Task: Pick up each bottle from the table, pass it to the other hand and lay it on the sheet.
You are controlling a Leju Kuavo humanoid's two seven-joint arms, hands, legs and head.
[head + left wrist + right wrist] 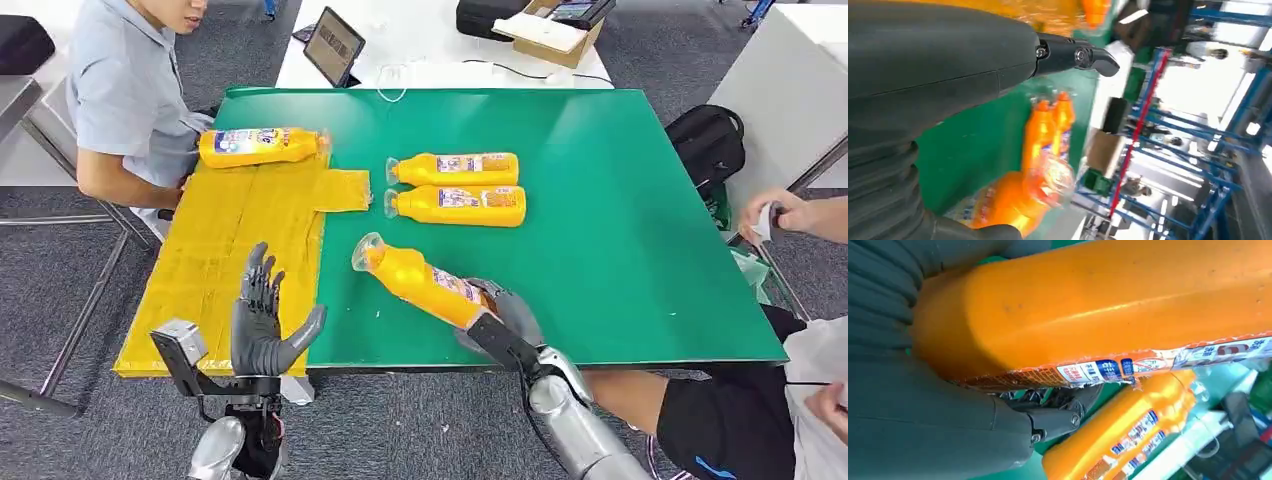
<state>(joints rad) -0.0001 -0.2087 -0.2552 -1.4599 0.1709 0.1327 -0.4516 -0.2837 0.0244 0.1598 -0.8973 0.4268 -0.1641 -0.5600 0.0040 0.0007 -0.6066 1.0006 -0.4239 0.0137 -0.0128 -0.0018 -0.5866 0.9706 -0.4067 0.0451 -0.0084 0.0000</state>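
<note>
A person in a light blue shirt (125,85) sits at ten o'clock beside the green table (620,220). At twelve o'clock a white table (420,45) carries a tablet (333,45), a white cable (400,75), a cardboard box (555,35) and a black case (490,15). A black backpack (708,140) lies on the floor at two o'clock. Another person's hand (775,215) reaches in at three o'clock.

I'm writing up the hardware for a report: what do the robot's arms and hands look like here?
Both arms are silver metal, rounded and jointed. The left hand is dark grey, with slim, segmented darker fingers and a thick grey thumb; a boxy grey module sits on a black bracket at its wrist. The right hand has the same dark grey shell. Up close, each wrist has a grey ribbed cover.
</note>
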